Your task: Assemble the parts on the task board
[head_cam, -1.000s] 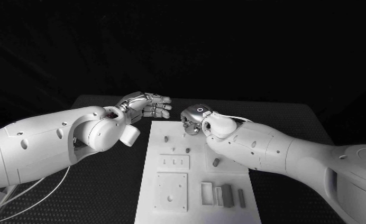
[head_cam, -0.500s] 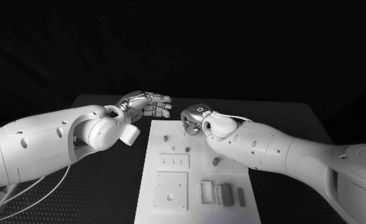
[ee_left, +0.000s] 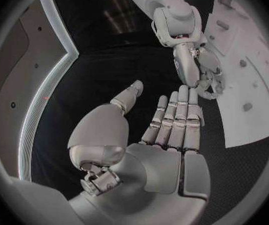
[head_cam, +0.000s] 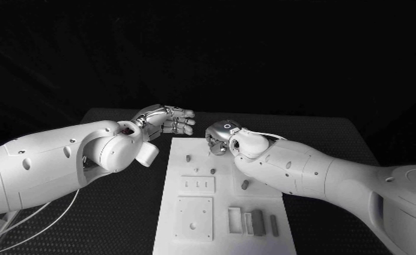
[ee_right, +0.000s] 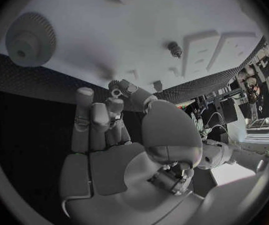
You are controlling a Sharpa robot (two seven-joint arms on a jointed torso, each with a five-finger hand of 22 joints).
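Observation:
The white task board [head_cam: 223, 201] lies lengthwise in the middle of the table. Small grey pegs [head_cam: 188, 158] stand in its far half, and grey blocks [head_cam: 256, 220] sit near its front right. My right hand [head_cam: 222, 133] is down at the board's far end, fingers pointing down. In the right wrist view the right hand [ee_right: 119, 135] has its thumb curled against a fingertip at the board [ee_right: 172, 15]; whether a small part sits between them is unclear. A toothed grey gear [ee_right: 28, 45] lies nearby. My left hand [head_cam: 166, 119] hangs beside the board's far left corner; the left hand [ee_left: 166, 130] holds nothing, fingers straight.
A raised plate with three slots [head_cam: 198, 183] and a larger square plate [head_cam: 195, 216] sit on the board's near left. Dark textured matting [head_cam: 121, 219] covers the table on both sides of the board. The two hands are close together at the far end.

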